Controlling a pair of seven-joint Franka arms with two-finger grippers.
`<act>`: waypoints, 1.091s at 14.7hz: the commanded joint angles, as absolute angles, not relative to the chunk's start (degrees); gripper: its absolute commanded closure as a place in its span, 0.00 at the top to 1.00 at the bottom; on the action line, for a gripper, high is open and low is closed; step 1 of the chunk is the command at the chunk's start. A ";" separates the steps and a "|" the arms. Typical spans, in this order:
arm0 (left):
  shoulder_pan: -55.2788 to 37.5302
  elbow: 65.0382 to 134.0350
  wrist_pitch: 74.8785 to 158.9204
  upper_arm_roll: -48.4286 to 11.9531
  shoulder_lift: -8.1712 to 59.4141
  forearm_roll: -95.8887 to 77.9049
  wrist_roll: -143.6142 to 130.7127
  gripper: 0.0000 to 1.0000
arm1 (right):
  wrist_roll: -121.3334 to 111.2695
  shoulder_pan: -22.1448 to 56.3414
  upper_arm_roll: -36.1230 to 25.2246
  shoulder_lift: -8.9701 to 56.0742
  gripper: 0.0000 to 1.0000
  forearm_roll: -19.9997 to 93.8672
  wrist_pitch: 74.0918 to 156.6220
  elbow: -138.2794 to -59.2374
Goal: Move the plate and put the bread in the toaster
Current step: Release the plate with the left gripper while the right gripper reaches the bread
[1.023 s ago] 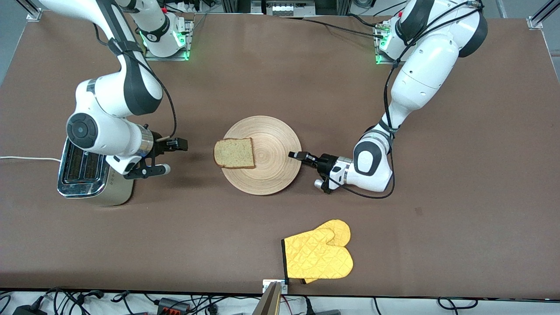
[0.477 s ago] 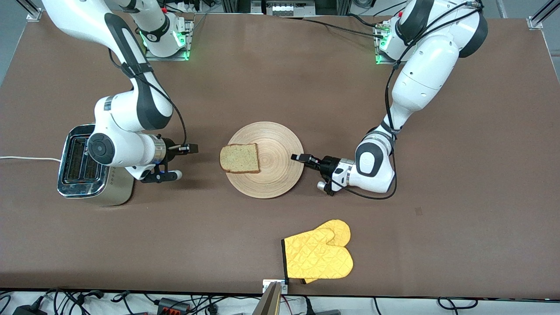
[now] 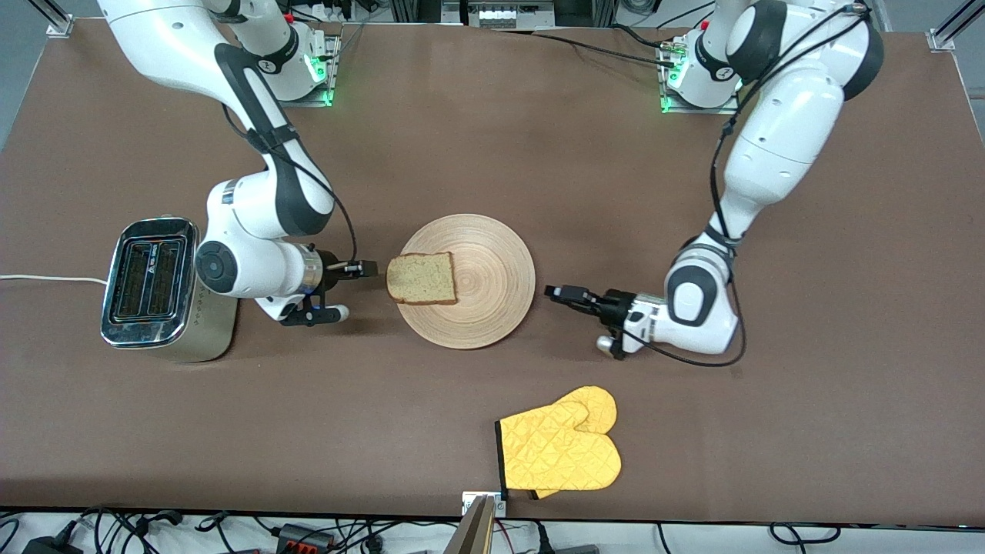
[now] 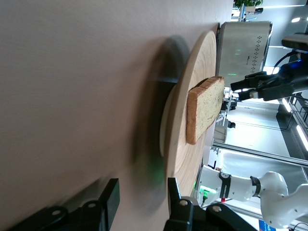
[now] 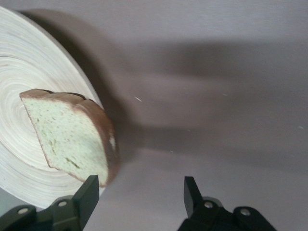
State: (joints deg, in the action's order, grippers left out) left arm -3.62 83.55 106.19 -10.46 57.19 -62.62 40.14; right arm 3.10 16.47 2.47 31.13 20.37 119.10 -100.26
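Two grippers low over the table (image 3: 692,431), one at each end of the plate.

Plate (image 3: 492,308): lies flat mid-table, between the two.

Toaster (image 3: 150,288): stands at the right arm's end, slots up, well apart from the plate.

Bread (image 3: 420,278): lies flat on the plate's edge toward the toaster, crust a little past the rim.

Right gripper (image 3: 368,268): points mostly down at that crust, just beside it and not touching; fingers spread, nothing held, the crust ahead of one finger rather than centred in the gap.

Left gripper (image 3: 555,292): near the plate's rim toward the left arm's end, apart from it, fingers spread and empty; moving away from the plate.

Judged nearer to the bread by far: the right. Probably needs a short move down, shifted sideways to bring the crust between the fingers.
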 commanded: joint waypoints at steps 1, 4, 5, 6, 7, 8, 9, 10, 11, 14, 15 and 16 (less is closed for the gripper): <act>1.21 83.06 102.23 -10.63 55.11 -56.54 39.55 0.44 | 3.87 17.75 2.20 33.04 0.79 22.06 121.81 -99.32; 6.40 79.47 93.91 -10.63 54.67 -50.04 37.36 0.43 | 3.87 18.81 2.20 33.84 0.77 23.29 123.04 -99.23; 7.90 77.02 90.30 -10.63 54.58 -46.18 35.61 0.43 | 3.87 19.07 2.20 34.01 0.76 23.38 123.66 -99.32; 9.30 73.60 86.35 -10.63 54.49 -41.01 32.81 0.43 | 3.87 19.25 2.20 34.62 0.75 23.47 124.36 -99.14; 10.62 70.35 82.92 -10.63 54.41 -36.26 30.35 0.43 | 3.87 19.25 2.20 34.98 0.75 23.81 124.71 -99.05; 11.68 67.62 79.57 -10.63 54.23 -32.12 28.06 0.43 | 3.87 19.25 2.20 35.33 0.74 24.60 124.72 -98.88; 12.30 64.11 76.06 -10.72 53.27 -27.38 26.38 0.43 | 3.87 19.25 2.20 35.42 0.72 25.39 124.72 -98.79; 12.13 61.55 73.68 -10.72 52.22 -22.55 24.89 0.45 | 3.87 19.34 2.20 35.51 0.72 25.57 124.63 -98.44; 11.43 59.78 72.00 -10.90 50.38 -15.89 23.48 0.51 | 3.87 19.34 2.28 35.59 0.71 25.58 124.63 -98.44; 9.59 58.89 70.06 -11.60 41.87 -0.31 20.22 0.67 | 4.04 19.34 2.28 36.30 0.62 25.66 124.63 -98.09; 8.62 58.97 69.61 -11.08 39.57 2.96 20.13 0.91 | 4.39 19.34 2.29 36.65 0.56 25.66 124.63 -97.91; 8.53 58.97 68.74 -11.07 37.38 5.42 20.21 1.00 | 4.92 19.42 2.29 36.65 0.49 25.66 124.45 -97.74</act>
